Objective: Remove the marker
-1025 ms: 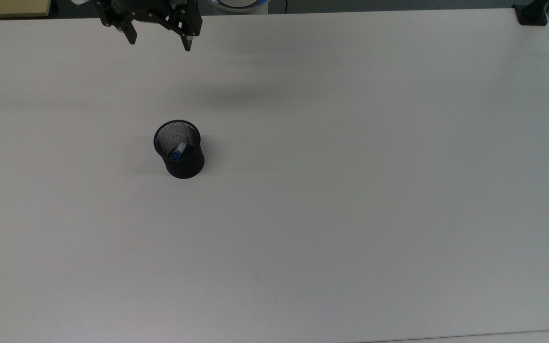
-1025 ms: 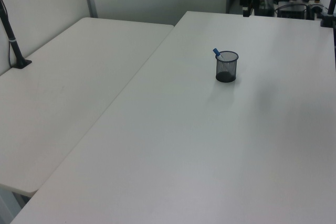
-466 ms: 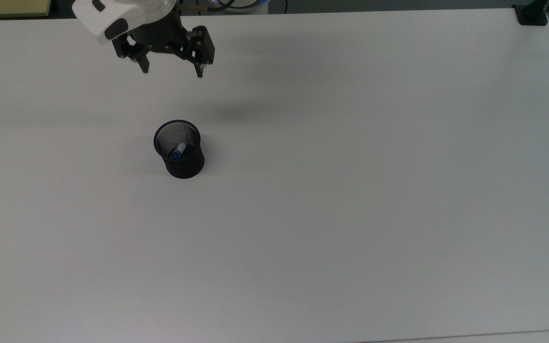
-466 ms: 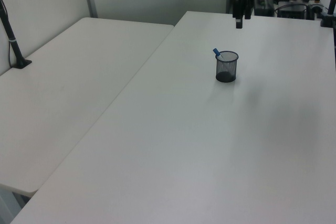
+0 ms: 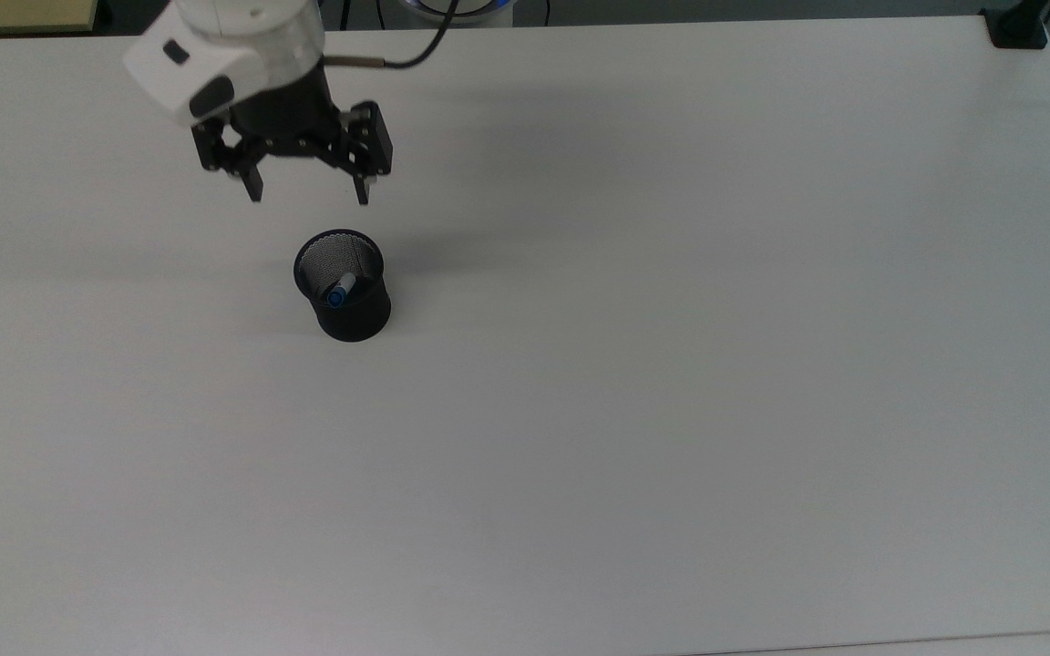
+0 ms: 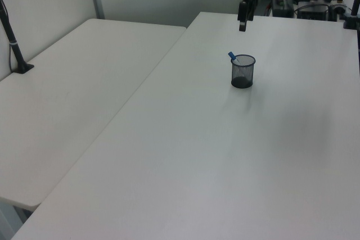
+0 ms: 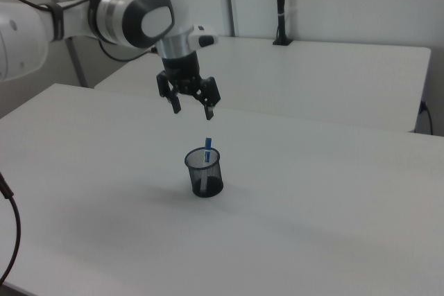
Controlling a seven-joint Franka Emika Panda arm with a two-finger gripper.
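- Currently, the approach step is in hand: the black two-finger gripper [image 5: 308,193] on the white robot arm [image 7: 132,15] hangs above the white tabletop [image 5: 671,364], jaws spread wide and gripping nothing.
- The slim white marker with a blue cap [image 5: 339,291] stands tilted inside the black mesh cup [image 5: 344,287], cap protruding above the rim in the right view [image 7: 207,145].
- The gripper sits near the cup, offset toward the top view's upper left.
- The next move calls for centring the jaws over the cap, descending, and closing without striking the rim.
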